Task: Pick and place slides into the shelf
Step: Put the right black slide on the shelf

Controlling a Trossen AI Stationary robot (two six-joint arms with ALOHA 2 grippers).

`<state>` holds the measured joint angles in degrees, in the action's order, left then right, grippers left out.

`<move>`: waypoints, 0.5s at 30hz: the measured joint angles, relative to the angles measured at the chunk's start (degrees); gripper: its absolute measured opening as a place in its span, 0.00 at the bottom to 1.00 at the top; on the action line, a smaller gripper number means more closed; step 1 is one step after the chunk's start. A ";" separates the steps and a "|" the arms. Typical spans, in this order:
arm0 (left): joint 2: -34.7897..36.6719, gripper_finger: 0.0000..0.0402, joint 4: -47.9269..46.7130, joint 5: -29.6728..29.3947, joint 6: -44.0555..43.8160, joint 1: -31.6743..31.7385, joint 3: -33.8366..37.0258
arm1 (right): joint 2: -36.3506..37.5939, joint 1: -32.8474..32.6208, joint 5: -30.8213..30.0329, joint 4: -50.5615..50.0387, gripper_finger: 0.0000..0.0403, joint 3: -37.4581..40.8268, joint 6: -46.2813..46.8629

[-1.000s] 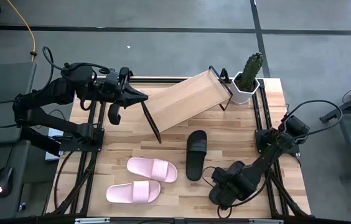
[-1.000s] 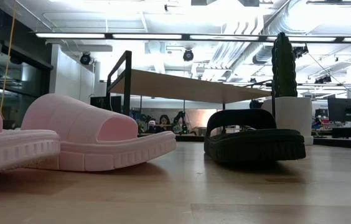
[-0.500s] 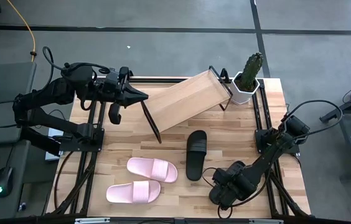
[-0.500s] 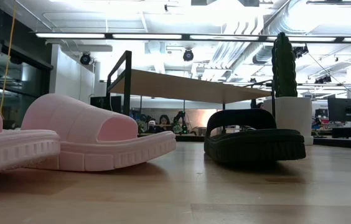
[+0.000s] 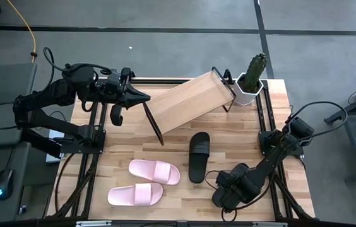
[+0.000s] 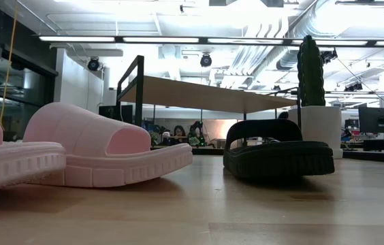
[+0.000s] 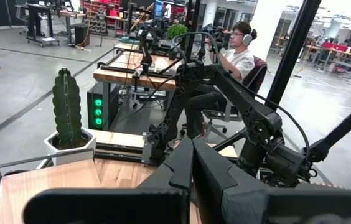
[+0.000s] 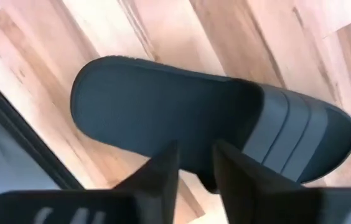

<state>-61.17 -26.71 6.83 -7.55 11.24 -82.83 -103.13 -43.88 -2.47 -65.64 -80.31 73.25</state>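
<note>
At the near right corner of the table [image 5: 254, 135], the right gripper [image 8: 195, 163] hangs low over a black slide [image 8: 213, 121], which the arm hides in the high view. In the right wrist view its two dark fingers [image 8: 163, 168] stand a narrow gap apart, directly above the sandal's footbed and just beside the wide strap. Whether the tips touch the sandal cannot be told, but they have no hold on it.

A second black slide [image 5: 199, 156] lies flat near the middle of the table, its long axis running near to far. To its left lie the two pink slides: one [image 5: 154, 171] just beside the black one, angled slightly, and the other [image 5: 135, 194] nearer the front edge and a little further left. In the low view the two pink sandals rest on their soles at the left and the black one [image 6: 278, 151] at the right, apart from them.

The shelf [image 5: 187, 101] sits at the far side of the table, set on a diagonal, its right end by the white pot holding a cactus [image 5: 252, 79] at the far right corner. Its wood surface carries no sandal.

The left gripper [image 5: 141, 96] waits at the far left, just beside the shelf's left end, its fingers pressed together with nothing between them. Beyond the table, in the left wrist view, a person [image 7: 236, 53] sits at a workbench.
</note>
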 joint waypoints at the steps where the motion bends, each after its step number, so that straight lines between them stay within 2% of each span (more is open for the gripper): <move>1: -0.01 0.00 -0.05 0.00 -0.01 0.01 0.00 | 0.00 0.01 -0.57 -0.26 0.29 0.00 0.01; 7: -0.01 0.00 -0.05 0.00 -0.01 -0.01 0.00 | 0.00 -0.02 -0.71 -4.14 0.40 0.00 0.45; 15: 0.00 0.00 -0.10 0.00 -0.01 -0.02 0.00 | -3.61 -0.28 3.10 -7.59 0.43 0.02 0.07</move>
<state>-61.17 -26.81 6.83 -7.55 11.22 -82.83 -106.75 -44.16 0.64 -73.23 -80.29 73.32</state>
